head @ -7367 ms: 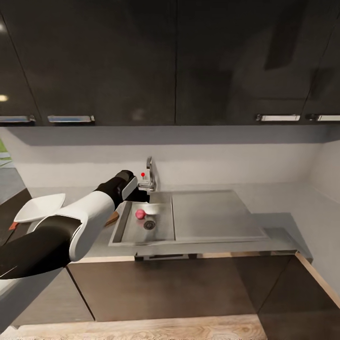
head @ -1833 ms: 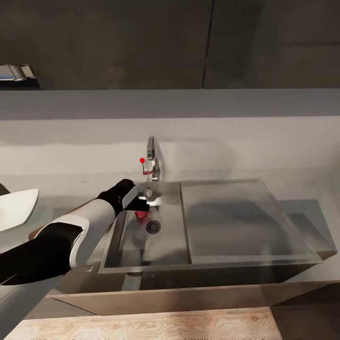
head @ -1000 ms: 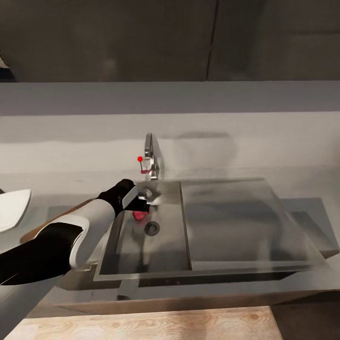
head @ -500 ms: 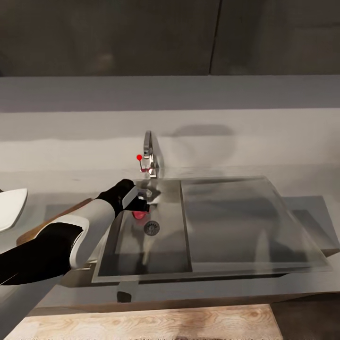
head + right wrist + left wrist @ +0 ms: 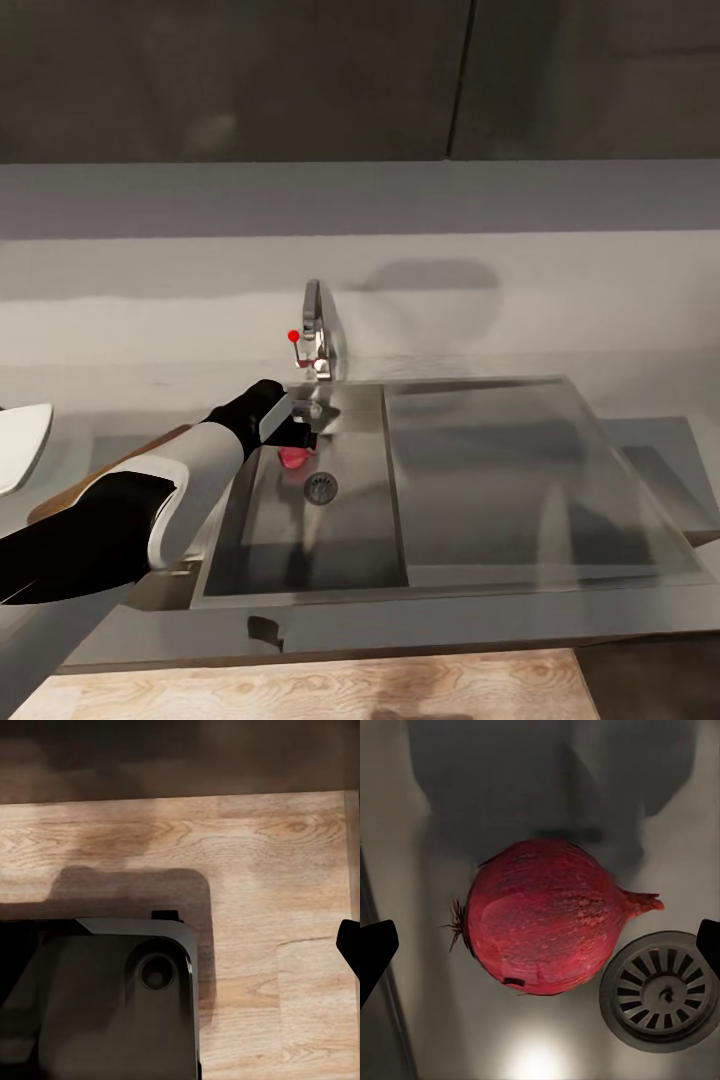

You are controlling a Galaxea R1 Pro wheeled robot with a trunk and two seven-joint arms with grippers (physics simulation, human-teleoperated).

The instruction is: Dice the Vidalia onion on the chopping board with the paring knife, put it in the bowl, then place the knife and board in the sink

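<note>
The robot's left arm reaches from the lower left across the countertop [image 5: 640, 450] and dips its wrist into the sink [image 5: 300, 560], the left gripper [image 5: 297, 437] hanging directly above the Vidalia onion [image 5: 293, 458]. From the left wrist camera the red-skinned onion [image 5: 544, 926] lies on the basin floor, its root tuft and pointed tip out to either side; the two dark fingertips [image 5: 375, 952] stand spread wide, clear of the onion on both sides. The round drain [image 5: 664, 991] sits just beside the onion. The tap [image 5: 318, 330] rises at the basin's back edge, near the wrist, and the basin's left wall runs close by the forearm; the flat drainboard [image 5: 520, 470] stretches bare to the right. The chopping board [image 5: 110, 480] peeks out behind the forearm, with the bowl [image 5: 20, 445] at the far left edge. The right wrist camera looks down on the wood-plank floor [image 5: 247, 870] and part of the robot's dark base [image 5: 105, 997]; one fingertip shows at the frame's edge, so whether the right gripper is spread or closed cannot be told.
</note>
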